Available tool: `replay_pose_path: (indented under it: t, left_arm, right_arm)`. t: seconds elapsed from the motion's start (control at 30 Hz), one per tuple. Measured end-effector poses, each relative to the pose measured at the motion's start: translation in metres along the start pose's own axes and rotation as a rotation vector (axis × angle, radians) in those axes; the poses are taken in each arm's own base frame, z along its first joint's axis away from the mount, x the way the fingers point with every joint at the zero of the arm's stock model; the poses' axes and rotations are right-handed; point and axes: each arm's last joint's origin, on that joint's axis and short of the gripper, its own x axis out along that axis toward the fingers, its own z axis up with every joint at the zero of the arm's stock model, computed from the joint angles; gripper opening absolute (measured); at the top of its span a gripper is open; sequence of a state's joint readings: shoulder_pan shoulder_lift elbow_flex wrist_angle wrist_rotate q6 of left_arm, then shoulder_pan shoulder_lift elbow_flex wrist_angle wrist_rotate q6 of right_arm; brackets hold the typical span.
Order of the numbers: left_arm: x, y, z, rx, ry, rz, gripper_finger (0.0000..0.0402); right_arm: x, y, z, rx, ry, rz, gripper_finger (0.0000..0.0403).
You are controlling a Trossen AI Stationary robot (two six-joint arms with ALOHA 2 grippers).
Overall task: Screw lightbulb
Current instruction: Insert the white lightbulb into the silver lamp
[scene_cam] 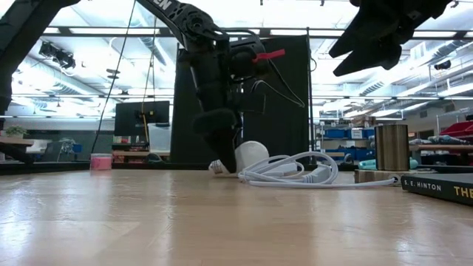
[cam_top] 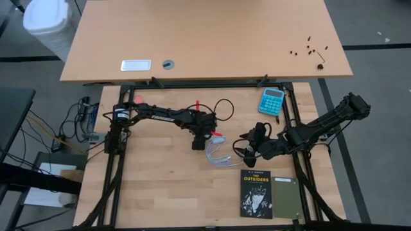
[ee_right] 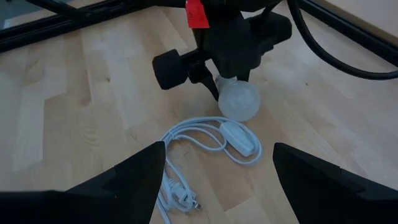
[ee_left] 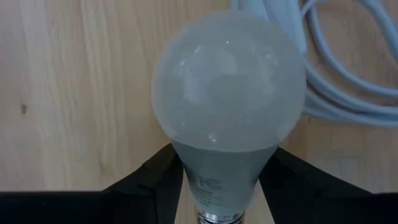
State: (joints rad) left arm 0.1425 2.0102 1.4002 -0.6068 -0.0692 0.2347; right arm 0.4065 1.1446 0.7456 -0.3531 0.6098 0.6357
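My left gripper (ee_left: 217, 186) is down at the wooden table (cam_top: 160, 192), its dark fingers (ee_left: 152, 180) set on either side of the neck of the small white pear-shaped lightbulb (ee_left: 227, 99), seemingly pressing it, though I cannot see actual contact. The bulb lies on the table just beside the coiled white cable (ee_right: 211, 149). It looks light, smooth and slippery, probably fragile, so the stiffer neck above the metal screw base is my hold. My right gripper (ee_right: 217, 180) hovers nearby, jaws apart and empty.
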Motion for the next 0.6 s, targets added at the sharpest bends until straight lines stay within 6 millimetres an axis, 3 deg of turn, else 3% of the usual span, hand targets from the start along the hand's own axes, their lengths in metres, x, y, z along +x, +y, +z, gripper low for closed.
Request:
replay_pose_path:
  t: [0.17,0.47,0.6]
  left_arm:
    - [-0.010,0.003,0.009,-0.006,-0.043,0.003,0.0197]
    - [-0.081,0.011,0.035,-0.029,-0.366,0.048,0.0197]
    - [-0.100,0.005,0.044,-0.031,-0.498,0.002,0.0197]
  right_arm:
    - [-0.007,-0.006,0.000,-0.007,0.013,-0.009,0.0309]
    - [-0.036,-0.027,0.003,0.097,0.010,-0.035,0.0309]
    - [-0.040,-0.034,-0.006,0.121,0.079,-0.092,0.0309]
